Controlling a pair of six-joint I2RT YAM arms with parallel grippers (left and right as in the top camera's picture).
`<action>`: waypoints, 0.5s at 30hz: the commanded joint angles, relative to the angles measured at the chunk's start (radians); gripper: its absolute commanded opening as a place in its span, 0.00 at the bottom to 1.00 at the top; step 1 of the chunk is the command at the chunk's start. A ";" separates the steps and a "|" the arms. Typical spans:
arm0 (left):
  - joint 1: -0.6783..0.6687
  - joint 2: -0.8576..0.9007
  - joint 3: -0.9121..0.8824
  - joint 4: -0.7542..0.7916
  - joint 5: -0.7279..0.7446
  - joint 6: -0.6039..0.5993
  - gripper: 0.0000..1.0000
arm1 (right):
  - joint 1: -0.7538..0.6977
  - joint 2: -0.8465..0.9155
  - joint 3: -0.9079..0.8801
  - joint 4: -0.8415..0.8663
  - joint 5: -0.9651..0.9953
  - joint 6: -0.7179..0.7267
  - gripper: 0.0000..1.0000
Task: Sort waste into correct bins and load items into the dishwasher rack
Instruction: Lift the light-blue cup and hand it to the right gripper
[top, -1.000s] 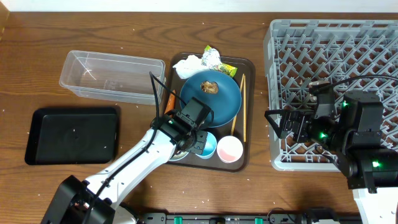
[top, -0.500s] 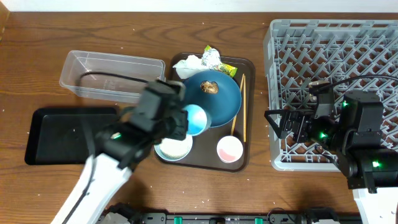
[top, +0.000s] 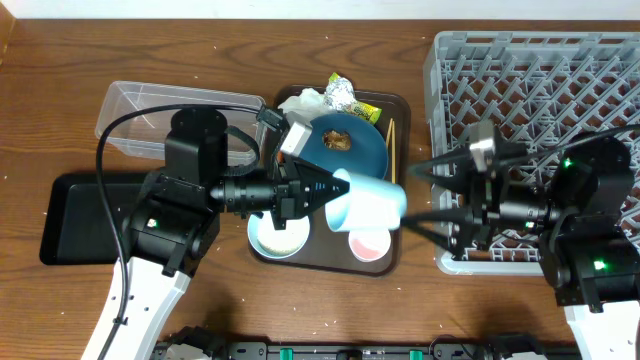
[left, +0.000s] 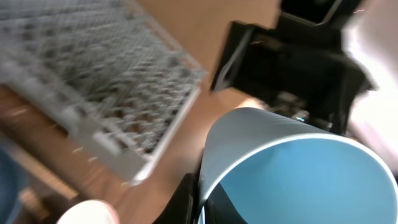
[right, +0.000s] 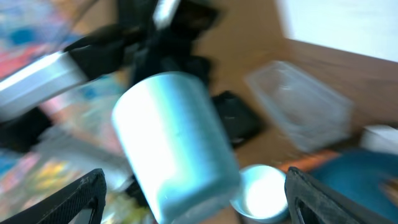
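Over the brown serving tray (top: 402, 108) in the overhead view, the left hand (top: 335, 191) is clamped on the blue-inside cup (top: 368, 205), which lies on its side in the air with its base toward 3 o'clock. The right hand (top: 425, 196) faces it from 3 o'clock with its fingers spread wide, the tips near the cup's base; whether they touch it cannot be told from above. On the tray sit the dark blue plate (top: 355, 158) carrying the brown food lump (top: 336, 139), the crumpled white tissue (top: 300, 102) and green-and-silver wrapper (top: 347, 96) at 12 o'clock, the wooden chopsticks (top: 390, 150) along the 3 o'clock edge, the pink-inside cup (top: 368, 244) and the white bowl (top: 278, 238) at 6 o'clock. The clear plastic tub (top: 165, 120) and black tray (top: 95, 215) lie on the tabletop (top: 60, 80) toward 9 o'clock, and the grey dishwasher rack (top: 540, 75) toward 3 o'clock.

From the left wrist, the cup's blue inside (left: 305, 180) fills the 5 o'clock part of the frame, a dark finger (left: 185, 199) against its rim. The rack (left: 93, 81) is a blur at 10 o'clock, and the right hand's black body (left: 298, 56) looms at 1 o'clock.

From the right wrist, the cup's pale outer wall (right: 177, 146) hangs mid-frame between the two open fingers (right: 78, 193), clear of both. The tub (right: 298, 112), black tray (right: 235, 118), bowl (right: 261, 194) and plate (right: 348, 180) show blurred behind.
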 joint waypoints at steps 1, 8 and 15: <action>0.005 -0.002 0.012 0.068 0.220 -0.048 0.06 | 0.061 -0.003 0.016 0.025 -0.203 -0.056 0.85; 0.005 -0.002 0.012 0.107 0.224 -0.081 0.06 | 0.151 -0.003 0.016 0.045 -0.200 -0.079 0.78; 0.005 -0.002 0.012 0.117 0.192 -0.080 0.06 | 0.214 -0.003 0.016 0.071 -0.070 -0.049 0.70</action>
